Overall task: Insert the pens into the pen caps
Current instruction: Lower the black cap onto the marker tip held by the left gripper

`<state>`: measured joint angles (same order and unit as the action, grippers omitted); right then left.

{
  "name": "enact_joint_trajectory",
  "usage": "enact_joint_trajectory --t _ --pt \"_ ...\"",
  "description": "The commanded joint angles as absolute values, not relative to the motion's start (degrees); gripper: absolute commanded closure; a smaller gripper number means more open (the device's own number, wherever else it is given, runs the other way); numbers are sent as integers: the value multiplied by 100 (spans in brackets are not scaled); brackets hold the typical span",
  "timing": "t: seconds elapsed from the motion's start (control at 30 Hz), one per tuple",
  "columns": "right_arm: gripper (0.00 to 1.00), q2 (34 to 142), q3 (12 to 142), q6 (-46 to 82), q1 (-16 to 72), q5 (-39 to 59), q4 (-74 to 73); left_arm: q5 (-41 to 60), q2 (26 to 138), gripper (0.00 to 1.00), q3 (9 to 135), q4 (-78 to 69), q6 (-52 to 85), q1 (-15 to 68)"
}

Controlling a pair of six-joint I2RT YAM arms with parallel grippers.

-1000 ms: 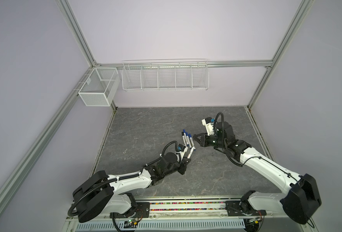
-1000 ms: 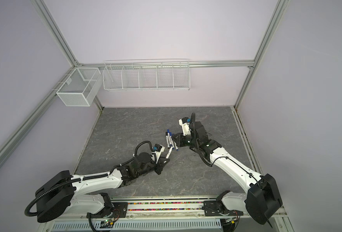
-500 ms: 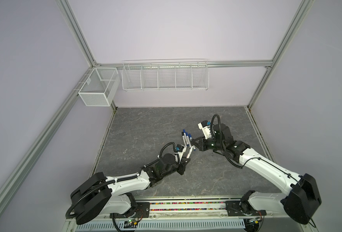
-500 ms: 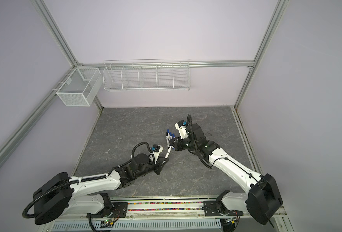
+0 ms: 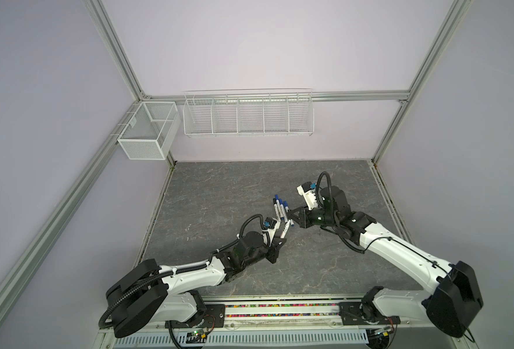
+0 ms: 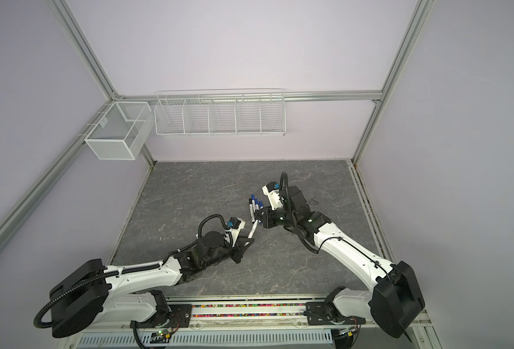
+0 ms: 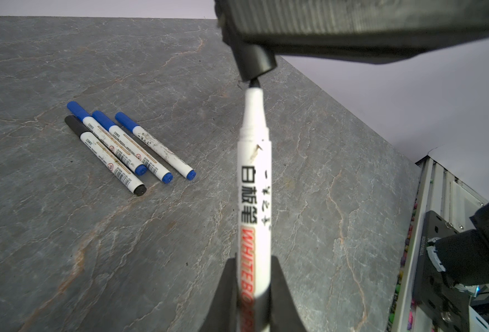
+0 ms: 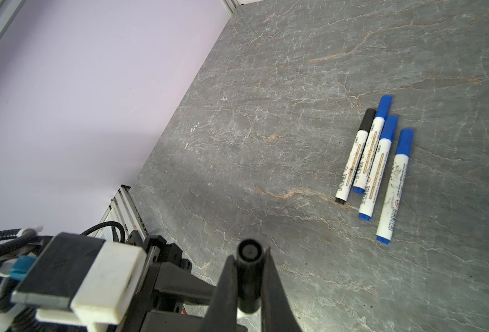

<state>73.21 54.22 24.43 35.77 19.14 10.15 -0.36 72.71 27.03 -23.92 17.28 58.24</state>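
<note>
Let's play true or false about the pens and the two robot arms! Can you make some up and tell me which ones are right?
1. Four capped pens lie together on the table. True.
2. All four have blue caps. False: three do, and one is a black-capped pen.
3. The left tool grips an uncapped pen. True.
4. The right tool holds a blue cap. False: it holds a black cap.
5. The gripped pen is fully capped. False: its tip is only at the cap's opening.
</note>
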Motion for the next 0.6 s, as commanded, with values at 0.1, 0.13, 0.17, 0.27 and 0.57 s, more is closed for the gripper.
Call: enact_joint_trajectory --t 0.1,0.13,0.17,0.27,0.57 --pt "93 7285 5302 2314 3602 1900 1258 -197 7179 100 2612 -2795 1750 5818" --pt "93 7286 5300 2312 3592 1900 1257 -202 7164 100 2604 -2795 1758 5818" --pt "94 7290 5300 2312 3603 1903 1252 -211 7163 100 2601 -2808 1758 5818" --pt "94 7330 5282 2295 3592 1925 1239 -202 7150 100 2579 -2872 1758 5818" --pt "94 7314 5315 2054 3593 2911 1077 -349 7194 100 2584 -3274 1828 5818"
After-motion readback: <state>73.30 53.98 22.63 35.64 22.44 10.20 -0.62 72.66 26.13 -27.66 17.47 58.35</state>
